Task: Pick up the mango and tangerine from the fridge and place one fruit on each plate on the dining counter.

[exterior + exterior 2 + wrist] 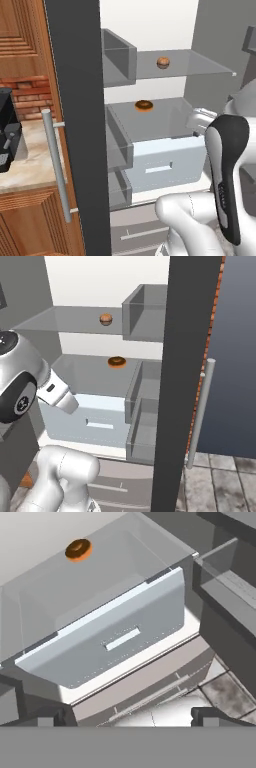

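Two round things sit in the open fridge (pixel 150 30) in front of you, so sort them before you reach. On the upper glass shelf (pixel 200 64), about mid-width and toward the back, is a small dull orange fruit (pixel 163 62); by its size and pale colour it looks like the tangerine, though it is too small to be sure. One shelf down, on the left half near the back wall, lies a brown-glazed doughnut (pixel 144 105); leave it alone. Below that is the white drawer (pixel 165 165), and at the right stand the grey door bins (pixel 145 306). No mango is visible from here.

Your fingers (pixel 128 714) are spread wide and hold nothing; they point down toward the drawer front. To do this step well, raise the hand to the upper shelf, go in level between the shelves, keep clear of the door bins, and close only once the fruit sits squarely between the tips.
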